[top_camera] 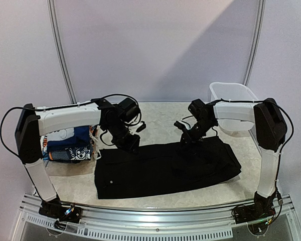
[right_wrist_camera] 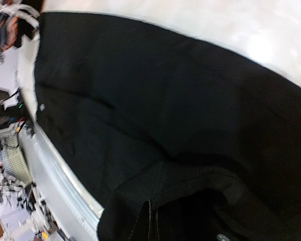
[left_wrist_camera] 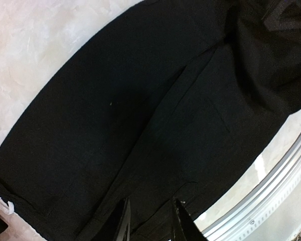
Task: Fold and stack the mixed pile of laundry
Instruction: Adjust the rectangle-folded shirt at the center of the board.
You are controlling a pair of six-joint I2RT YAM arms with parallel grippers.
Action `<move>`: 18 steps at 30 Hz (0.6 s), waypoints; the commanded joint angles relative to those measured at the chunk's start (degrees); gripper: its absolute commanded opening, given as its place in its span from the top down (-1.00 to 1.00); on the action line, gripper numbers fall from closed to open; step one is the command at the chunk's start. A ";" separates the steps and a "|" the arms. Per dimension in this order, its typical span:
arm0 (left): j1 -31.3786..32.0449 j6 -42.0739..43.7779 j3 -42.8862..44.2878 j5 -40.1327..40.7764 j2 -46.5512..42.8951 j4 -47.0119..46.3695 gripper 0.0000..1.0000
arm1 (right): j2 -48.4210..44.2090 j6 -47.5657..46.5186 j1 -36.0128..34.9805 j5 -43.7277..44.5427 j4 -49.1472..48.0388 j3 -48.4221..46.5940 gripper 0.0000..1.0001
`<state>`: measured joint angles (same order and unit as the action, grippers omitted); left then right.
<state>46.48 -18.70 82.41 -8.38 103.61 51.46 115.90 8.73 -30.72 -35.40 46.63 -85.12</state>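
Observation:
A large black garment [top_camera: 165,168] lies spread flat across the middle of the table. The left wrist view is nearly filled by it [left_wrist_camera: 140,115]. My left gripper [top_camera: 132,145] hovers over its far left edge, and its two fingers [left_wrist_camera: 151,203] stand apart with only flat cloth showing beyond them. My right gripper [top_camera: 186,141] is at the garment's far edge near the middle. A raised fold of the black cloth with a stitched seam [right_wrist_camera: 150,221] bunches up at its jaws and the closed fingers show in front of it. Folded blue cartoon-print clothes [top_camera: 70,145] sit at the left under my left arm.
A white plastic tub [top_camera: 231,93] stands at the back right behind my right arm. The metal rail [top_camera: 155,216] runs along the table's near edge, close to the garment's front hem. Marbled tabletop [top_camera: 155,113] shows behind the garment.

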 commanded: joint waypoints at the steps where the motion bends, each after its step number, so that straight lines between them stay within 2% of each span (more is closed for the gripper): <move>1: 0.89 0.96 2.19 -1.27 -0.65 -1.54 0.47 | -1.09 -3.85 -0.53 -8.04 0.72 -2.00 1.00; 11: 0.89 7.30 0.79 -9.33 -5.59 -6.34 0.34 | -20.77 -17.13 -4.45 -23.12 -4.26 7.34 1.00; 16: 0.89 9.96 -1.17 -14.89 -6.69 -8.20 0.20 | -28.14 -20.77 -5.49 -20.55 -12.35 18.13 1.00; 18: 0.89 10.78 -1.04 -15.44 -6.17 -7.01 0.18 | -29.58 -21.18 -5.49 -17.33 -14.67 20.71 0.90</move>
<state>46.50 -11.09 82.70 -19.38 97.65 45.08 87.53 -8.62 -36.03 -55.83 38.20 -69.89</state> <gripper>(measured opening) 0.403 0.020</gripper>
